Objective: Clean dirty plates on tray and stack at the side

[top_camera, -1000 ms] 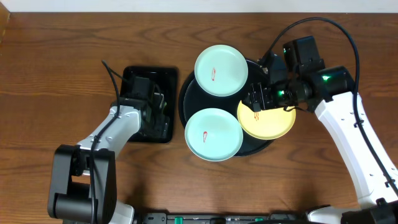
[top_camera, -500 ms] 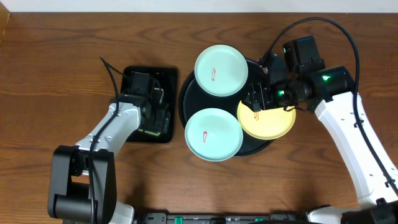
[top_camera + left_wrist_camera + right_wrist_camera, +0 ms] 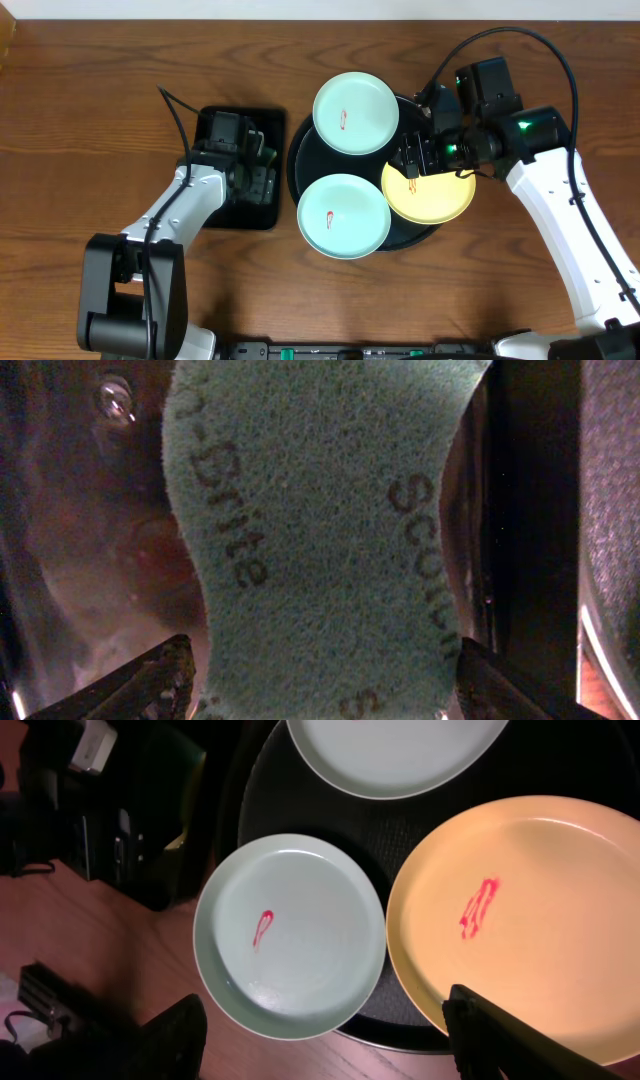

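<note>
Three plates lie on the round black tray [image 3: 296,165]: a mint-blue one [image 3: 355,112] at the back, a mint-blue one [image 3: 343,215] at the front and a yellow one [image 3: 432,195] on the right. Each has a red smear. My right gripper [image 3: 413,160] hovers open and empty over the yellow plate's left edge. In the right wrist view its fingers [image 3: 325,1040] frame the front mint plate [image 3: 290,935] and the yellow plate [image 3: 530,920]. My left gripper [image 3: 255,175] is low over the rectangular tray, its open fingers [image 3: 325,685] on either side of a green scouring sponge [image 3: 320,540].
The smaller rectangular black tray [image 3: 215,218] sits left of the round tray on the brown wooden table [image 3: 90,120]. The front mint plate and the yellow plate overhang the round tray's rim. The left arm's cable loops up at the far left.
My left gripper has shifted slightly over the rectangular tray, and the sponge edge seen half a second ago in the overhead view is now covered. The right arm and the plates have not moved.
</note>
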Motion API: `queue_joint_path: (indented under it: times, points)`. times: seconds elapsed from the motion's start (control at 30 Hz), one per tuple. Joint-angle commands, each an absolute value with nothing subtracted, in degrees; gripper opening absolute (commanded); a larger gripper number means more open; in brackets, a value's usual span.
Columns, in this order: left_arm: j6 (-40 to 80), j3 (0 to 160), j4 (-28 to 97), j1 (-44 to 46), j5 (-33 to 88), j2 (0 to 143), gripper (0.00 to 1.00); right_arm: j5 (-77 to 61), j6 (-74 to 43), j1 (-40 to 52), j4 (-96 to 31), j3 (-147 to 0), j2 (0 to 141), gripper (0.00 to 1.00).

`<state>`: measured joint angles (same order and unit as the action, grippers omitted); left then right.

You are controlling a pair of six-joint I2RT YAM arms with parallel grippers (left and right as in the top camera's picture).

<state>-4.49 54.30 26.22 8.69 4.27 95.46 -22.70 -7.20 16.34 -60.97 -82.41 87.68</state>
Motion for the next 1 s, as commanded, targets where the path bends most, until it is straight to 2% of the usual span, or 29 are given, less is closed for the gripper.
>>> queue_joint_path:
  times: [0.0, 0.97]
  points:
    - [-4.0, 55.4, 25.2, 8.6, 3.8, 95.4, 0.83, -23.4, -7.7, 16.9, -60.9, -83.2, 86.6, 0.75]
    - [-3.2, 55.4, 17.0, 8.6, 3.8, 96.2, 0.84, -23.4, -7.7, 16.9, -60.9, -83.2, 86.6, 0.75]
